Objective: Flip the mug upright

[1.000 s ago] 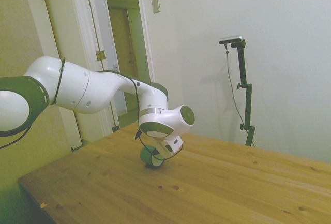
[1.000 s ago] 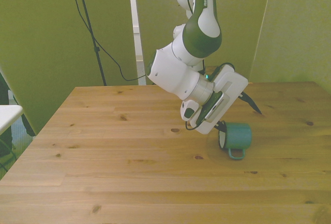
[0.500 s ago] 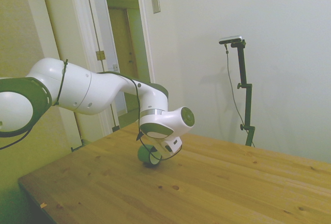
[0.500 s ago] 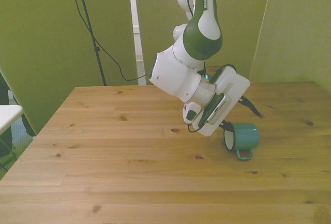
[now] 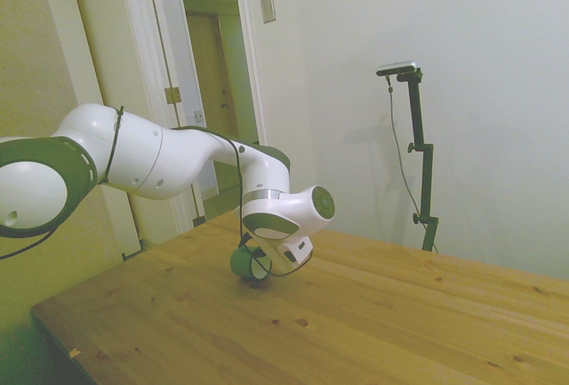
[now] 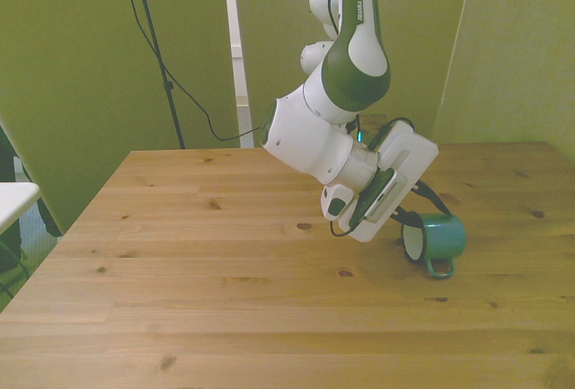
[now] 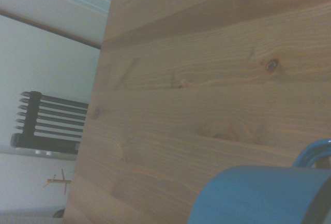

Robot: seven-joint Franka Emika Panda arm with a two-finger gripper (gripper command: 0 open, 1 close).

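Teal enamel is seen on the mug (image 6: pixel 437 238), which lies on its side on the wooden table (image 6: pixel 198 254) toward the front view's right, its white inside and dark rim turned toward the front view's left and its small loop handle (image 6: pixel 440 268) lowest, on the near side, against the boards. In the side view the mug (image 5: pixel 248 263) is mostly in sight beside the gripper. In the wrist view its blue wall, part of its handle and its dark rim are caught, with bare planks beyond.

The gripper (image 6: pixel 415 218) is held right at the rim, with dark fingers reaching to the mouth on the rim's upper, far side. A lip hold seems likely, yet whether the rim is actually pinched cannot be told.

For the step in hand, judged to be the tipping of the mug onto its base, the rim would best be held firmly and rotated about the base edge, so that the round body is not rolled farther away across the boards. The handle should be kept from catching on the wood.

The arm is reached low over the table, its wrist tilted steeply down toward the mug, and its white forearm is angled across the table's middle.
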